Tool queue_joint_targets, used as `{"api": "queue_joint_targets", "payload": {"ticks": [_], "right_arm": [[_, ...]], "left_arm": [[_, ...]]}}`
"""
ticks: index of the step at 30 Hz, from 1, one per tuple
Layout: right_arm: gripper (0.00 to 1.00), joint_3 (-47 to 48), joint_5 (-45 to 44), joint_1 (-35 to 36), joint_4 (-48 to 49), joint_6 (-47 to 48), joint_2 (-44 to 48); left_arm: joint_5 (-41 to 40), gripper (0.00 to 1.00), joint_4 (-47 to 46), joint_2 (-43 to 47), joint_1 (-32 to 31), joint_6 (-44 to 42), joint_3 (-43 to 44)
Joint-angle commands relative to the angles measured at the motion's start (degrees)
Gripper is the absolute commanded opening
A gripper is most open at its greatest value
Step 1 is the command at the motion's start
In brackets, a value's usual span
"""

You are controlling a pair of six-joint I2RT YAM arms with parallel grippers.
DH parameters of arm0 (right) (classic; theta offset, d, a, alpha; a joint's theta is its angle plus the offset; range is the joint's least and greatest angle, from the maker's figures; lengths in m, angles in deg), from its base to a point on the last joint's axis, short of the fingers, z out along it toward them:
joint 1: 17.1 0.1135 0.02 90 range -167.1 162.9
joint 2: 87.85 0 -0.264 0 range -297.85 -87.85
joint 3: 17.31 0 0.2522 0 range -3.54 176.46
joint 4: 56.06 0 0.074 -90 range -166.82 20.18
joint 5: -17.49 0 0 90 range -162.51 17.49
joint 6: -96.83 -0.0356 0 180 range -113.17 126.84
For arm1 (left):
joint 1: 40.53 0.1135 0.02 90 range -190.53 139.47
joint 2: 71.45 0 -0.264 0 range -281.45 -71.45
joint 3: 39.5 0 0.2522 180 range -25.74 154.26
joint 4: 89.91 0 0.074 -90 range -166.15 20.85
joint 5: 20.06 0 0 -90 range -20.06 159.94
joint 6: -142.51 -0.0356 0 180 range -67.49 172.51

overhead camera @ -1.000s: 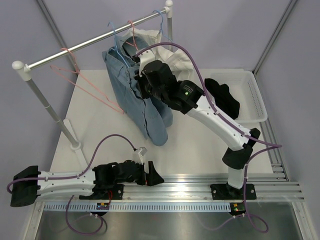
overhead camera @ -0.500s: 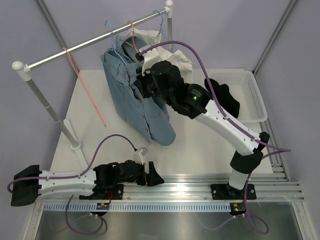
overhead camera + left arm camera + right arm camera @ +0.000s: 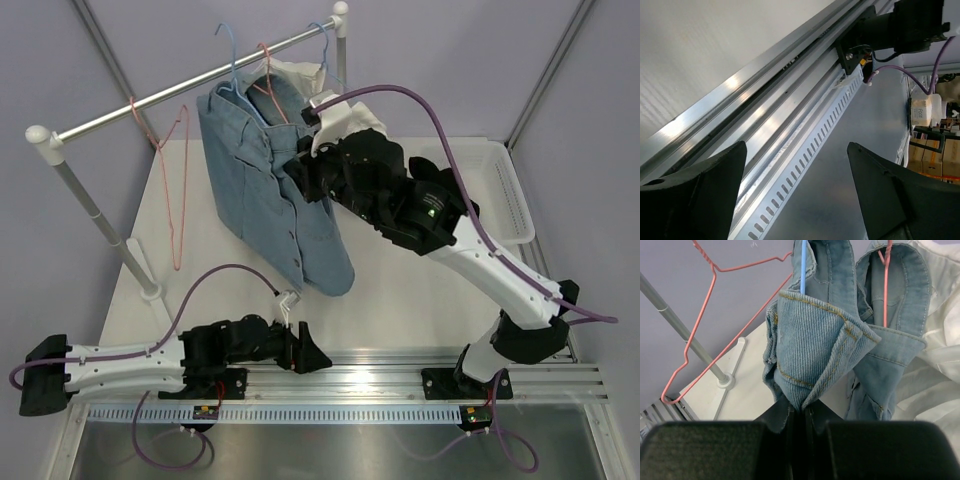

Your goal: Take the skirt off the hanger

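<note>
Two things of the task are still together. The blue denim skirt hangs on the light-blue wire hanger above the white worktop (image 3: 400,290), partly hidden behind the right arm. The thin pink wire hanger (image 3: 178,215) hangs bare and tilted from the metal clothes rail (image 3: 100,111) to the left. The skirt is still on its hanger. Being denim, it should be fairly heavy but soft and easy to fold, with nothing to break. It should drape and slide off wire readily, and a pinch on a fold or on the waist edge would be the place to take it. The right arm reaches up and forward across the worktop, elbow bent over the basket, wrist turned toward the clothes rail. The right gripper (image 3: 800,422) has its jaws together, seemingly pinching the upper part of the blue denim skirt (image 3: 815,340), which hangs from a light-blue wire hanger (image 3: 803,265) beside a white shirt (image 3: 940,340). The left arm lies low, stretched along the aluminium mounting track (image 3: 765,125) at the near edge, and the left gripper (image 3: 796,150) has its jaws apart, holding nothing.
</note>
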Motion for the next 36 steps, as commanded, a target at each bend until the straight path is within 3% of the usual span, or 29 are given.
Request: {"api": "queue_joint_targets", "payload": {"ticks": [1, 8, 15, 18, 22, 25, 32, 36], "right_arm": [[0.0, -3.5, -1.8, 0.4, 9.2, -0.4, 7.3], [0.0, -17.6, 0.3, 0.8, 6.2, -3.6, 17.8], [0.0, -32.0, 3.0, 0.9, 0.9, -8.4, 30.3], [0.0, -36.4, 3.9, 0.9, -2.1, -10.4, 36.8], [0.0, -43.8, 5.0, 0.9, -6.2, -12.6, 45.4], [0.0, -46.9, 6.8, 0.9, -9.0, -13.7, 49.4], [0.0, -50.7, 10.9, 1.0, -10.8, -16.2, 53.7], [0.0, -53.3, 14.6, 1.0, -7.5, -18.0, 56.3]], "left_arm": [[3.5, 0.84, -0.3, 2.5, -0.3, -5.5, 5.3], [9.6, 0.8, 3.6, 6.0, -0.3, -14.0, 17.4], [17.5, 0.77, 6.6, 3.2, -0.3, -24.0, 31.3], [9.7, 0.78, 13.5, 0.7, -0.3, -26.2, 39.3], [-10.2, 0.83, 22.8, -4.3, -0.3, -29.1, 48.4], [-17.8, 0.85, 30.1, -10.9, -0.1, -31.3, 57.4], [-24.7, 0.87, 37.7, -20.2, 2.7, -33.8, 69.8], [-20.9, 0.87, 37.3, -21.7, 7.7, -35.5, 71.5]]}}
